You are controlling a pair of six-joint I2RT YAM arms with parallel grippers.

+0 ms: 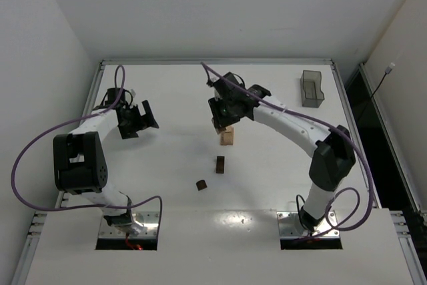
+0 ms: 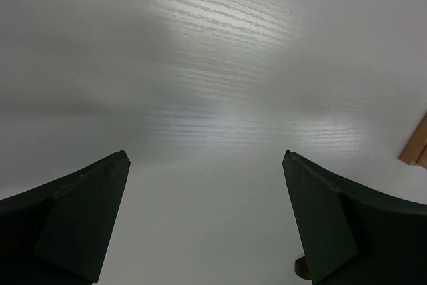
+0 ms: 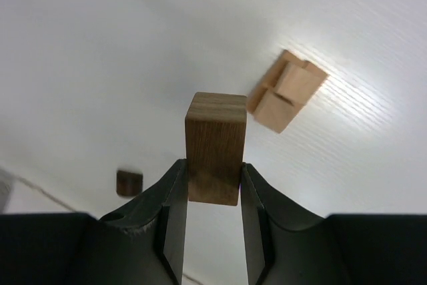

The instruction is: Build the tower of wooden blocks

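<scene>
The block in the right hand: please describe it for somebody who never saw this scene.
Follow the right arm over the white table to its hand. There, between the fingers, stands a medium-brown block. It alone is held; the tan tower is paler, and the dark blocks lie on the table.

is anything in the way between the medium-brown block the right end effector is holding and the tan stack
Nothing visible does. The medium-brown block, clamped in the right end effector, hangs just beside the tan stack, with only bare table between them. A loose dark block and another lie on the near side, off that path.
</scene>
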